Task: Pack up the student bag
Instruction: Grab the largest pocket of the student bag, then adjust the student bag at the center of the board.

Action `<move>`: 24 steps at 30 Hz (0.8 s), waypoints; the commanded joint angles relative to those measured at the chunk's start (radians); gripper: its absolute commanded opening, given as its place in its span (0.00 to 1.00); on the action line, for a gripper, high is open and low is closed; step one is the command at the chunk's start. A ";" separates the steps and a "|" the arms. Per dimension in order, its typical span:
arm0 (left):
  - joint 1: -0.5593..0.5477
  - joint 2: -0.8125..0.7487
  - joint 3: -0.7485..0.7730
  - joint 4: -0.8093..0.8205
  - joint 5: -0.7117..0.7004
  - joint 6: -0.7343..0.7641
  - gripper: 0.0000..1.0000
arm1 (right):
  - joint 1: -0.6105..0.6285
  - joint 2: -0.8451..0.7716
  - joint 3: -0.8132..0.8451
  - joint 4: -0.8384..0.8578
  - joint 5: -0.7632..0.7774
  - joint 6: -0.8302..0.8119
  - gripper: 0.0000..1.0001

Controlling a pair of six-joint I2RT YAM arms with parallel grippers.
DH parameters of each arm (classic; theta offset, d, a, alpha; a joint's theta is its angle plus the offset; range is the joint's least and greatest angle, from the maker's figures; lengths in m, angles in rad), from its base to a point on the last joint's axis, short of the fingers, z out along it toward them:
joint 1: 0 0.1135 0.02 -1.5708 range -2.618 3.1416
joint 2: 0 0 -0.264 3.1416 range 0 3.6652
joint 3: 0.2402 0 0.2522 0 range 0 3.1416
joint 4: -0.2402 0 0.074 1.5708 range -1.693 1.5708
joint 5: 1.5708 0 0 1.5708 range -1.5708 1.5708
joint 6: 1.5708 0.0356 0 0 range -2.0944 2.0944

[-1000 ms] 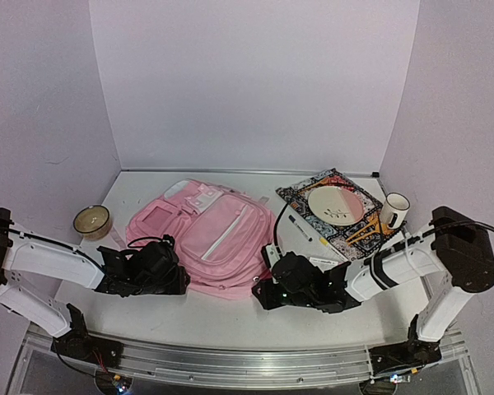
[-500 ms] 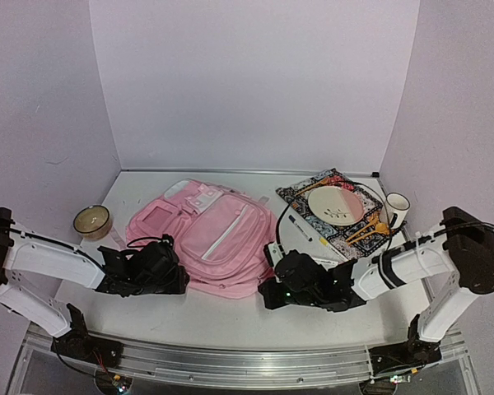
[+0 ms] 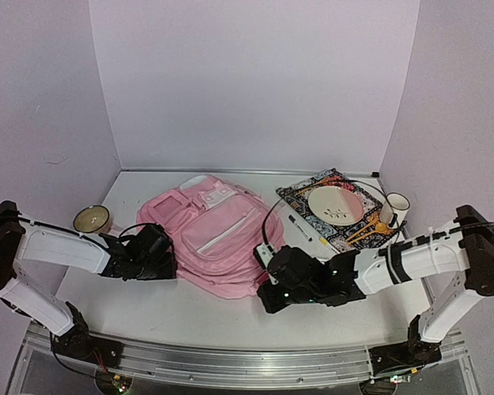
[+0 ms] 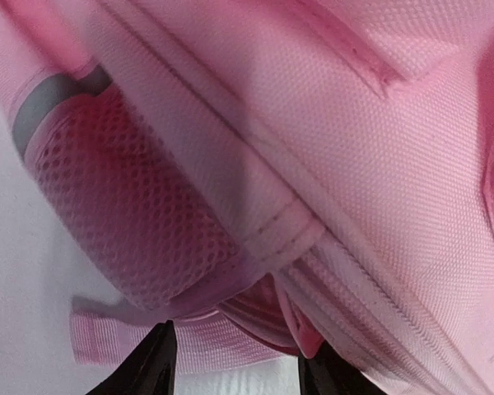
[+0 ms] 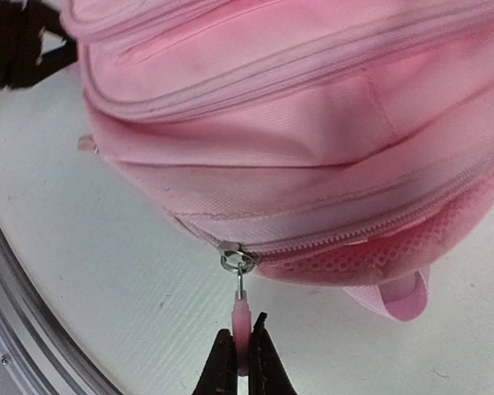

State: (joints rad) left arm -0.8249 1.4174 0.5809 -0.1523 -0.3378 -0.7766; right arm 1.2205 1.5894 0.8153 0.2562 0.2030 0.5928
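The right claw (image 5: pixel 240 355) pinches the pink zipper pull (image 5: pixel 241 315) of the large soft pink fabric backpack (image 3: pixel 210 234). The left claw (image 4: pixel 235 362) is open at the backpack's bottom edge beside a mesh pocket (image 4: pixel 128 222).

White table (image 3: pixel 189 309), pale lilac walls (image 3: pixel 247 82) on three sides (evenly lit), metal rail (image 3: pixel 230 362) in front

One pink backpack (image 3: pixel 210 234), one patterned placemat (image 3: pixel 339 211), one plate (image 3: pixel 335 204), one mug (image 3: pixel 394 206), one small bowl (image 3: pixel 91 219), two grippers.
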 commanded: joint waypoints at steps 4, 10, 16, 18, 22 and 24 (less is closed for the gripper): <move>0.144 0.106 0.166 0.005 -0.044 0.131 0.51 | 0.106 0.203 0.255 -0.017 -0.100 -0.073 0.00; 0.187 0.137 0.258 0.006 0.002 0.183 0.53 | 0.109 0.332 0.424 -0.011 -0.046 -0.074 0.00; 0.188 -0.012 0.218 -0.045 0.024 0.130 0.67 | 0.102 0.432 0.551 -0.011 -0.017 -0.046 0.00; 0.188 -0.091 0.186 -0.071 0.048 0.081 0.72 | 0.102 0.458 0.584 -0.011 -0.016 -0.044 0.00; 0.188 -0.253 0.100 -0.095 0.132 -0.042 0.77 | 0.100 0.482 0.616 -0.011 -0.018 -0.042 0.00; 0.188 -0.316 0.045 -0.095 0.191 -0.110 0.78 | 0.100 0.486 0.621 -0.011 -0.017 -0.040 0.00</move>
State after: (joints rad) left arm -0.6357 1.2195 0.7147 -0.2193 -0.2625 -0.7352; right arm 1.3182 2.0643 1.3798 0.2367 0.1732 0.5468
